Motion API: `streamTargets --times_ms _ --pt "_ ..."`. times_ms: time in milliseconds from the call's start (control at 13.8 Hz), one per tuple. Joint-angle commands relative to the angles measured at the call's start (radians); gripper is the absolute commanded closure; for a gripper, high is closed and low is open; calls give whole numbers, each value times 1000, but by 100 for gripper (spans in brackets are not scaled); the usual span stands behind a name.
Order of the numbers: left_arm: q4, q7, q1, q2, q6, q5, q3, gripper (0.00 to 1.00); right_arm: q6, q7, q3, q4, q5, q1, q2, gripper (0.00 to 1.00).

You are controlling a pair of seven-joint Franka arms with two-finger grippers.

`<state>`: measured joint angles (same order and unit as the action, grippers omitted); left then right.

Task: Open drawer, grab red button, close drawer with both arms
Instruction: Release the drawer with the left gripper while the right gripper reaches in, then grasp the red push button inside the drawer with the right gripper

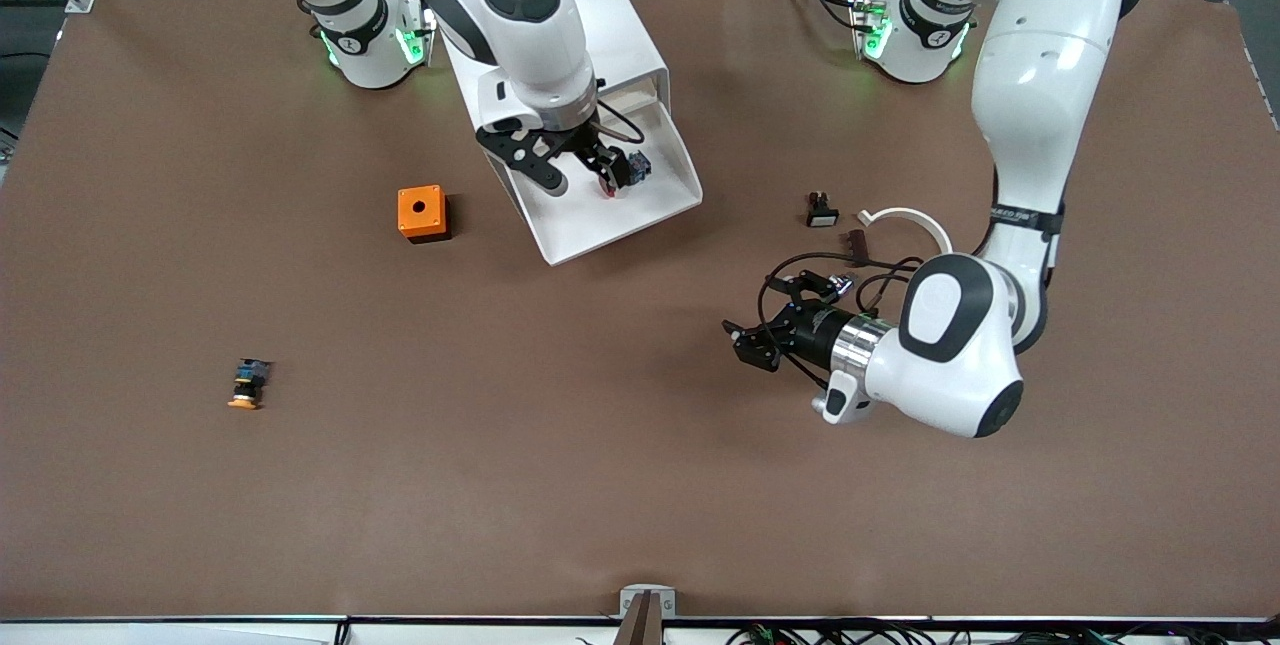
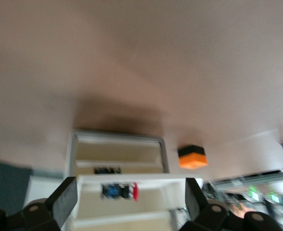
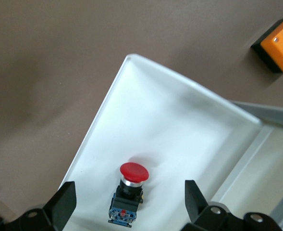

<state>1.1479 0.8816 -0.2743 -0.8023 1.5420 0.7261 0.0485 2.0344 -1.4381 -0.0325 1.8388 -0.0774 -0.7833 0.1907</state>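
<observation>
Right wrist view, right tool (image 3: 127,199) spread over button (image 3: 129,192) in open drawer (image 3: 146,120), left tool (image 1: 757,342) spread over table.

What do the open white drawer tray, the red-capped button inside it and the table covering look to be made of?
The open white drawer tray looks like smooth moulded plastic: rounded corners, soft sheen. The red-capped button seems glossy plastic with a metallic-looking collar, above a blue-and-black body. The brown table covering appears matte, paper- or felt-like; which, I cannot tell. The right gripper hangs open over the button.
</observation>
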Motion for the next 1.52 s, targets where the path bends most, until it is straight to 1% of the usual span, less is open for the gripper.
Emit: streamTargets --times_ms 0,218,290,363,508,726,944,1089,1234,1306,1452 --pt "27 -56 -26 74 50 -134 -7 1 49 -94 11 2 21 -50 48 0" --pt "30 -59 -66 74 174 -269 -7 1 98 -168 11 -1 28 -86 99 0" --pt "33 -59 -72 74 209 -289 -7 1 107 -186 11 -3 37 -93 110 0" --pt "35 -59 -77 74 234 -290 -7 1 106 -196 11 -4 42 -99 116 1" --pt "35 -59 -85 72 271 -290 -7 1 104 -199 10 -6 42 -108 130 4" --pt "35 -47 -86 74 277 -294 -9 1 107 -234 10 -9 42 -120 148 8" --pt "36 -40 -115 72 280 -304 -15 1 104 -243 10 -22 38 -125 161 17" --pt "36 -3 -118 93 285 -341 -12 1 105 -245 10 -26 30 -126 170 29" --pt "39 2 -124 95 285 -347 -9 1 106 -245 10 -27 27 -128 171 46" --pt "41 2 -129 95 285 -347 -9 1 104 -245 8 -27 25 -131 171 57" --pt "42 2 -131 94 285 -347 -9 1 101 -245 8 -32 24 -134 171 89"
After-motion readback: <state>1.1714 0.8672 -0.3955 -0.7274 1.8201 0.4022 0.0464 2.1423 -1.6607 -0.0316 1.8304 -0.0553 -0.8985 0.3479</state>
